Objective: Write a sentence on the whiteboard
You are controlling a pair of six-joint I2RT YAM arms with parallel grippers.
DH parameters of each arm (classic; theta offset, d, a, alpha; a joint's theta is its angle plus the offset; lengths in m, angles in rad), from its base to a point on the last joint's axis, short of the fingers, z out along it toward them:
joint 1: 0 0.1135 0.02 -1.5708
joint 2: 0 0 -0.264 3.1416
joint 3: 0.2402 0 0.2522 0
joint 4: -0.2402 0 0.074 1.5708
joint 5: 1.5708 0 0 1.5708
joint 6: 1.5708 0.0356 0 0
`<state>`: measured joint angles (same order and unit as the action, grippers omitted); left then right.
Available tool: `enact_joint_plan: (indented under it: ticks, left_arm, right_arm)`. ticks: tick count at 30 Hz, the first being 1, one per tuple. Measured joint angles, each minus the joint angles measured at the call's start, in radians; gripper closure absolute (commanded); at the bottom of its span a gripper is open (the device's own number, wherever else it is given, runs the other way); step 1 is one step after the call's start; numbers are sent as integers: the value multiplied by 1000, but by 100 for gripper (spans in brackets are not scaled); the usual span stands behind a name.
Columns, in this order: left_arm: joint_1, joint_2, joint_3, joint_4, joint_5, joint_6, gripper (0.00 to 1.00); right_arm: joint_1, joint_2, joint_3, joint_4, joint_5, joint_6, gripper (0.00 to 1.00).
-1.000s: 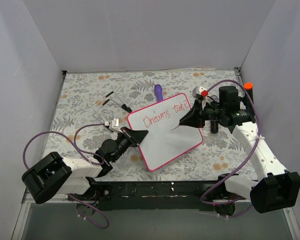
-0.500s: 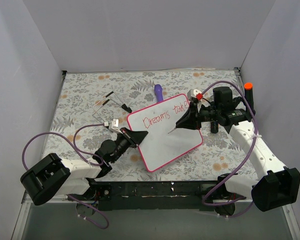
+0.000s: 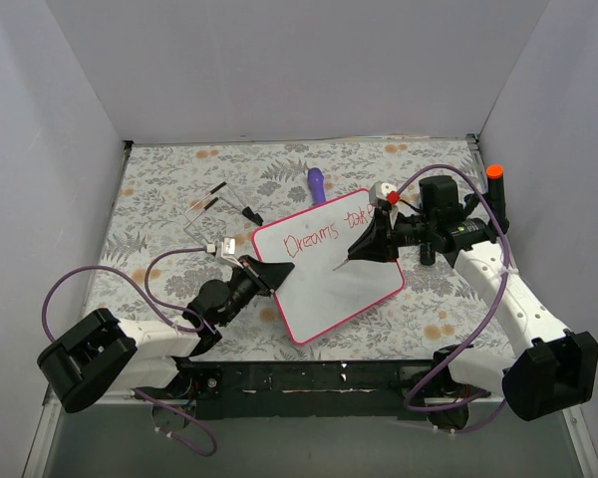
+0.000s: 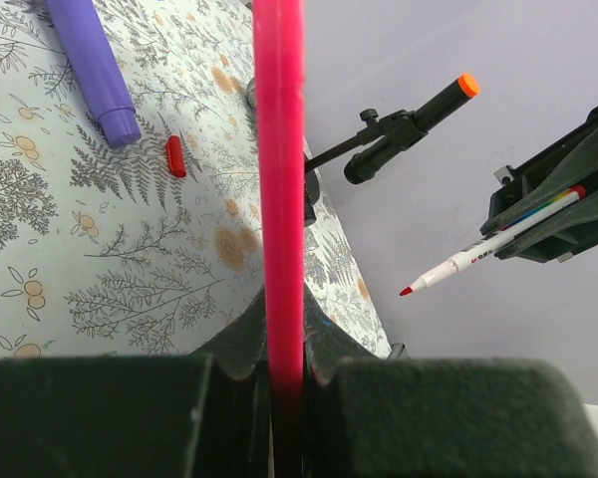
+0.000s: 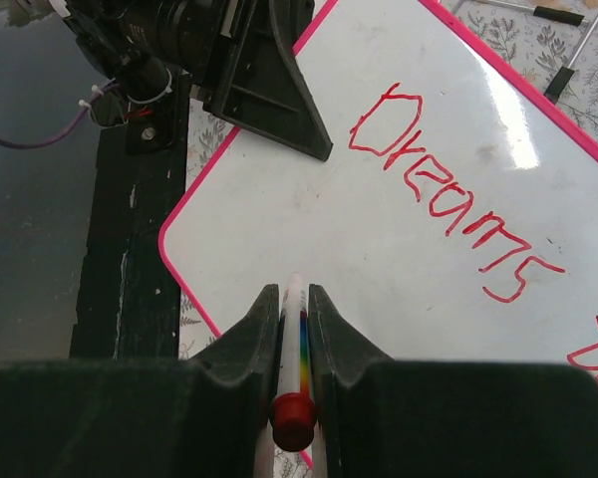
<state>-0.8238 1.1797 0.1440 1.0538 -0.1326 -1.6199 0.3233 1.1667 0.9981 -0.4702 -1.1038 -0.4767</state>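
Left pincer [image 4: 284,334] pinches the whiteboard [image 3: 329,289] edge; right pincer [image 5: 292,292] pinches a marker [image 4: 483,257] over it.

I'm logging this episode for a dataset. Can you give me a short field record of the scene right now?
whiteboard: pink-framed, turned at an angle
sentence: red "Dreams" plus a partly hidden word
left gripper: shut on the whiteboard's frame
right gripper: shut on marker, tip over blank board
nearby: purple tube beyond the board
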Motion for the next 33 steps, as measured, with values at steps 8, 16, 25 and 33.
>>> enact_joint_plan:
  ticks: [8,16,25,33]
  left_arm:
    - [0,-4,-2,-1,2,0,100]
    - [0,-18,-7,-8,3,1,100]
    - [0,-27,-7,-16,3,2,100]
    - [0,-50,-19,-29,2,1,100]
  right_arm:
    - [4,0,0,0,0,-4,99]
    - [4,1,-15,1,2,-17,99]
    - [2,49,85,-58,52,-69,99]
    - [-2,65,163,-62,54,-76,99]
